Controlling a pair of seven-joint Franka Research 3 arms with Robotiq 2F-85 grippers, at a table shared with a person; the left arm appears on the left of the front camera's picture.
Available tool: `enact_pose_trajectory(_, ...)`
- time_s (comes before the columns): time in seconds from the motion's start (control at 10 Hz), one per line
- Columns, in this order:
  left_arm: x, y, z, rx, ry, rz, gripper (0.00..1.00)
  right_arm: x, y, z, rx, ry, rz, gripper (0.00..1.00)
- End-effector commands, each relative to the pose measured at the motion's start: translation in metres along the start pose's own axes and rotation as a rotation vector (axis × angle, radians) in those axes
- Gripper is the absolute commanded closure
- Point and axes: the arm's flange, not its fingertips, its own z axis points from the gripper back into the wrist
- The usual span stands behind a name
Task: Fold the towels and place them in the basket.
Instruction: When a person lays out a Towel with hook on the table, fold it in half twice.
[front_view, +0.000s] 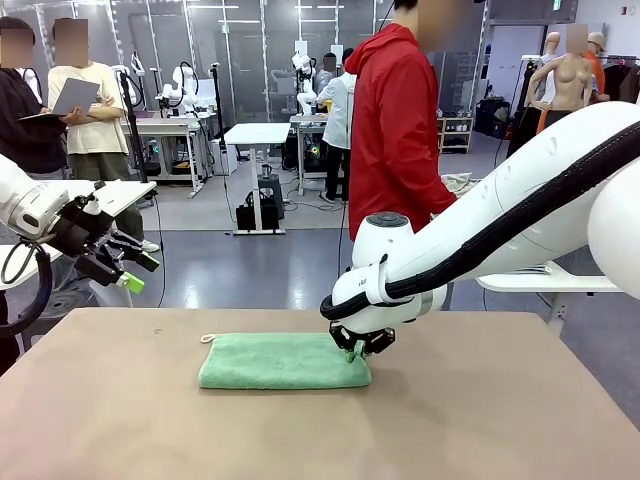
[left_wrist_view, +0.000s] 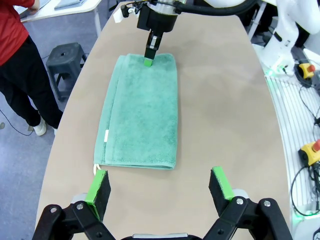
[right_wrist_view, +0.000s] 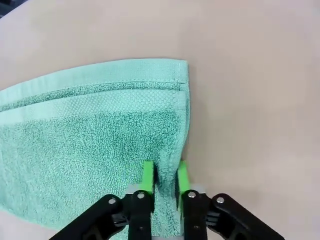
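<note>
The mint green terry towel lies folded into a long strip near the middle of the tan surface. Its long axis runs left to right across the robot's front. The right gripper is at the strip's right short end, its jaws pinching the hemmed edge there. The left gripper hangs raised beyond the left end, well apart from the towel, jaws spread. A small cord loop pokes out at the far left corner. The layers lie flat, with fairly even edges.

A robotics lab: white work tables, grey floor, emergency-stop buttons, trailing cables.
</note>
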Motion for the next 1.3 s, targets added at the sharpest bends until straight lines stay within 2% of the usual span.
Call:
enact_pose_trajectory(0.0,0.000,0.000,0.000,-0.002,0.004,-0.003,0.00,-0.004,0.005,-0.007,-0.056,0.009,-0.035,1.00)
enact_pose_trajectory(0.3,0.000,0.000,0.000,-0.002,0.004,-0.003,0.00,0.007,-0.025,0.000,-0.062,0.013,-0.039,1.00)
enact_pose_trajectory(0.8,0.000,0.000,0.000,-0.002,0.004,-0.003,0.00,0.026,-0.091,0.025,-0.117,-0.058,-0.081,1.00)
enact_pose_trajectory(1.0,0.000,0.000,0.000,-0.002,0.004,-0.003,0.00,0.026,-0.092,0.039,-0.080,-0.088,-0.083,1.00)
enact_pose_trajectory(1.2,0.000,0.000,0.000,-0.002,0.004,-0.003,0.00,0.020,-0.065,0.064,-0.051,-0.089,-0.056,1.00)
